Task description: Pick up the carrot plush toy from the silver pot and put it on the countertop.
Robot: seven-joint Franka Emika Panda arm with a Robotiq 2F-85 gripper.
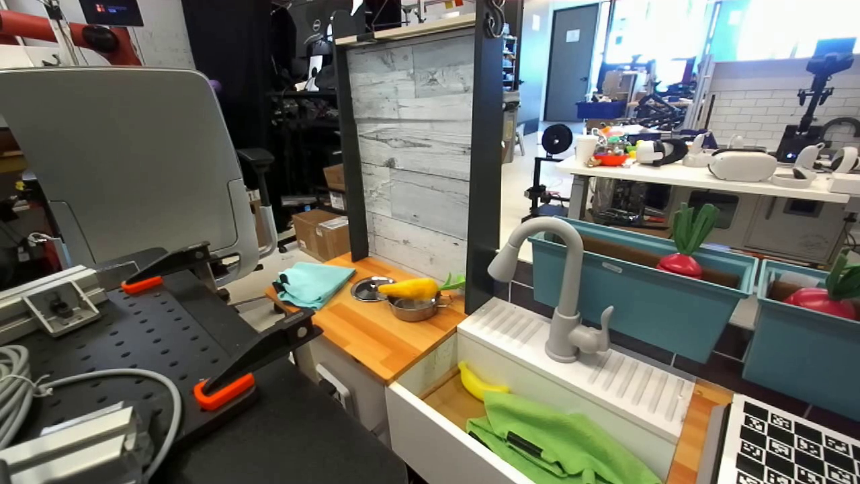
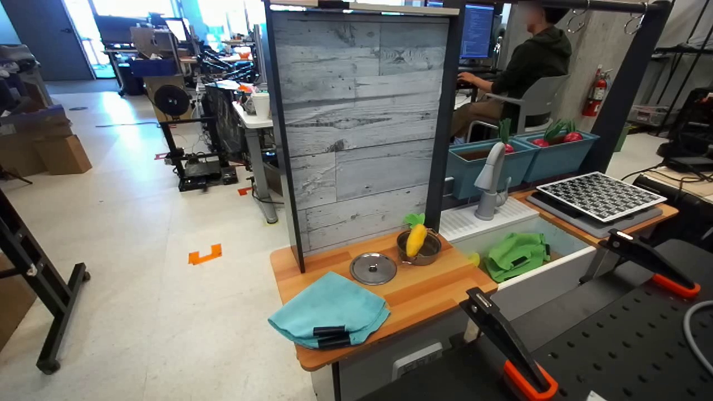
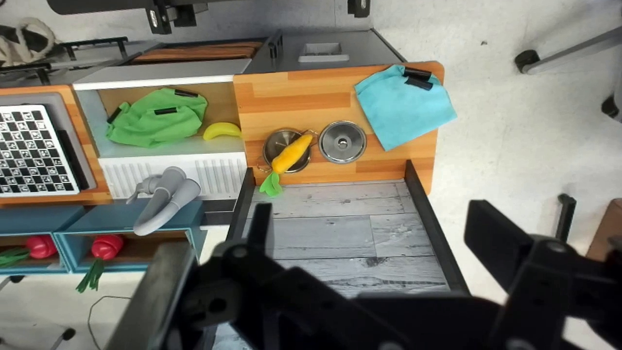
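Prob nothing done yet: our black two-finger pincer point(image 3: 372, 218) is spread wide w/ nothing held, & long orange-yellow carrot plush toy point(image 3: 293, 154) lies across small round silver metal pot point(image 3: 278, 143), well beyond pincer. We've grasp, lift & set-down left. In wrist view, bare light-brown wooden countertop point(image 3: 291, 101) shows past pot from pincer; pincer-side, grey plank panel point(image 3: 335, 238) crowds toy's leafy end; white sink point(image 3: 218, 148) dips near pot

A yellow toy carrot point(image 2: 415, 241) is lying across a metal pot point(image 2: 431, 253), a lid point(image 2: 373, 269) and a blue cloth point(image 2: 330, 306) are resting on the wooden countertop point(image 2: 426, 289), and a green cloth point(image 2: 515, 257) is sitting in the sink point(image 2: 548, 269), all well apart from the gripper point(image 3: 370, 209).
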